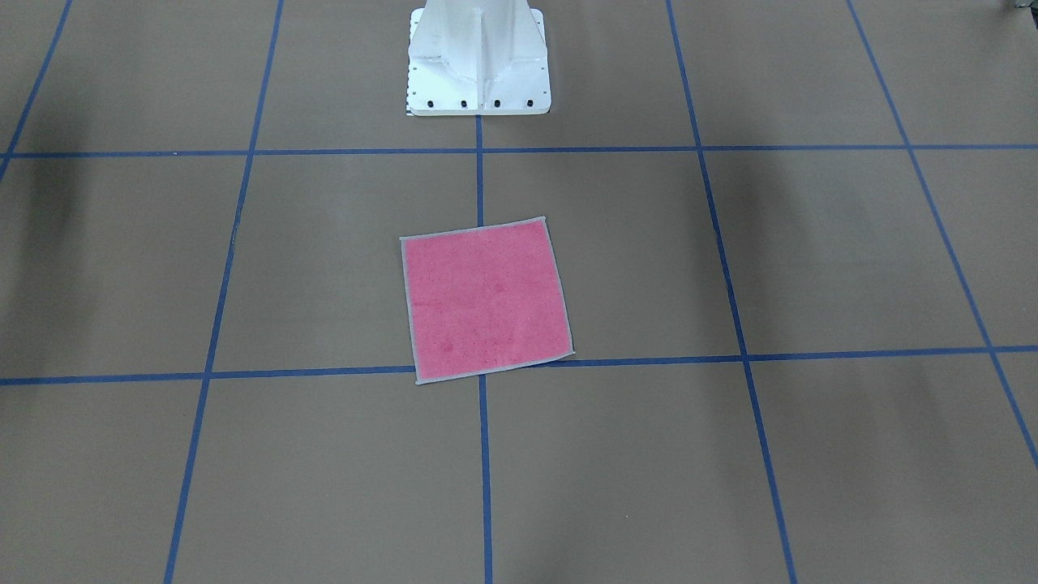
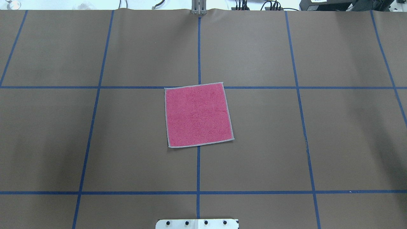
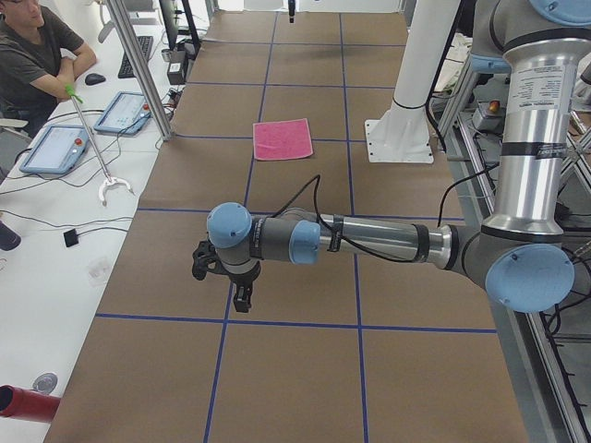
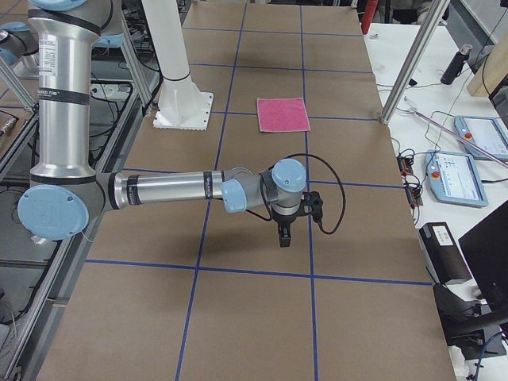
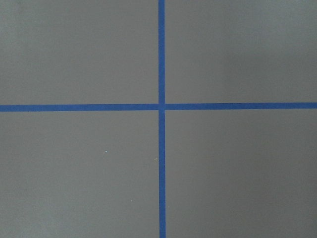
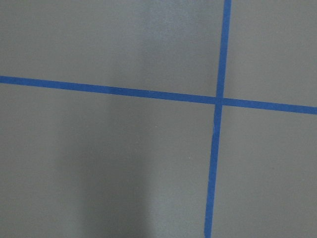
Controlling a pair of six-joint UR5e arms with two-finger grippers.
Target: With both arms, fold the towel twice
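Towel: you have the small square terry towel point(image 2: 198, 115) lying flat and unfolded, pink face up, with its light grey hem showing on all four sides. It sits on the brown paper-covered table point(image 2: 127, 152), straddling the centre line of the blue tape grid point(image 2: 198, 168). It lies out in front of the white bolted pedestal base point(image 1: 478, 61), apart from it. It is turned slightly off the grid. In the overhead view its far edge runs along a cross line of tape.

Left arm: the grey and silver jointed left arm point(image 3: 379, 242) reaches out low and level over the table end on the robot's left. Its black left gripper point(image 3: 242, 300) points down at the brown surface, well apart from the towel. It shows only in the side view, so I cannot tell you how far its jaws are parted. Nothing is seen in its grasp.

Right arm: the matching right arm point(image 4: 167, 190) stretches out level over the opposite end. Its black right gripper point(image 4: 283, 238) also points down, well apart from the towel. Again only a side view shows it, so I cannot tell its opening.

Both wrist cameras show brown surface and a crossing of blue tape.

A seated person point(image 3: 37, 55) is at the white side bench point(image 3: 46, 231).
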